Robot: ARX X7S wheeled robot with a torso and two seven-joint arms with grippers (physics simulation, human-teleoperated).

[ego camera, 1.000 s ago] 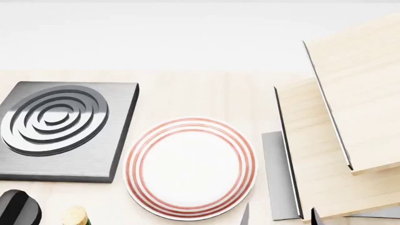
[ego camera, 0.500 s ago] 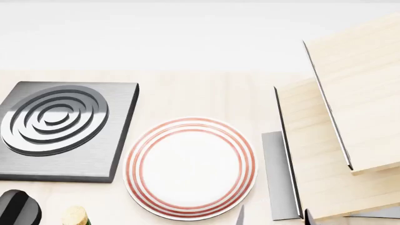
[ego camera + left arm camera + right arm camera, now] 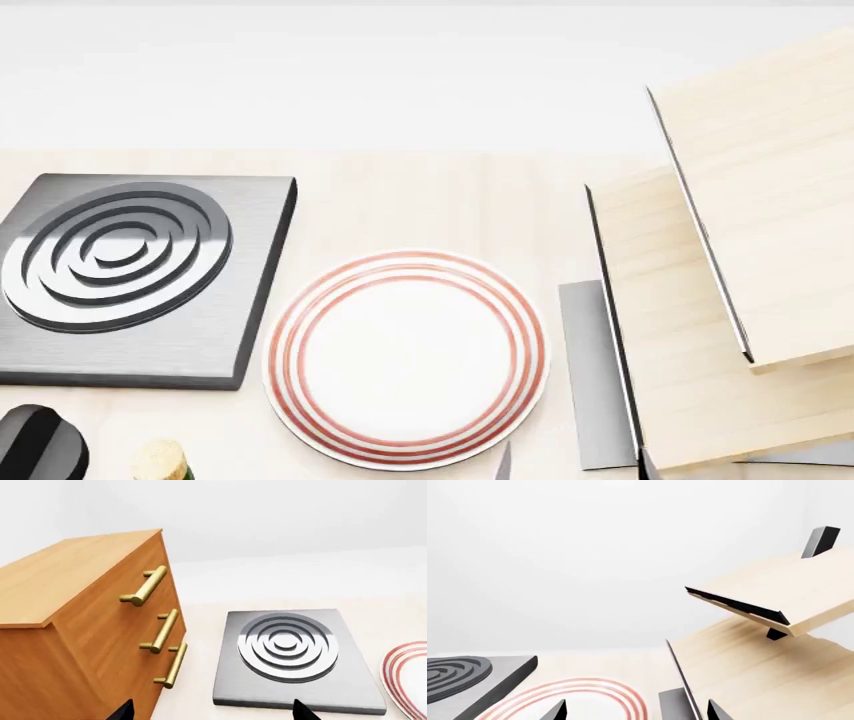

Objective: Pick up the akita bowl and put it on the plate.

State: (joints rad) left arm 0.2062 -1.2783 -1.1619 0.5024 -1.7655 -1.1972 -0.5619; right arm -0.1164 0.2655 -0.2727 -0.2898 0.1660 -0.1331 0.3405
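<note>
The akita bowl is out of view in every frame. The plate (image 3: 407,262), white with red rings round its rim, lies flat on the pale counter in front of me, with nothing on it. My right gripper (image 3: 637,711) is open with nothing between its fingers. It hovers over the near right edge of the plate (image 3: 597,686), and its fingertips (image 3: 503,463) just show at the bottom of the head view. My left gripper (image 3: 213,712) is open too and holds nothing. It is near the front of the burner, with the plate's rim (image 3: 405,672) off to one side.
A dark grey square burner (image 3: 127,275) with raised rings lies left of the plate. A tilted light-wood rack (image 3: 721,300) with grey metal plates (image 3: 594,370) stands to the right. An orange wooden drawer cabinet (image 3: 80,630) with brass handles stands beside the burner (image 3: 287,650). A black rounded object (image 3: 34,445) and a cork-coloured tip (image 3: 160,460) sit at the bottom left.
In the head view the right gripper's fingertips have slid a little to the left. Nothing else has moved.
</note>
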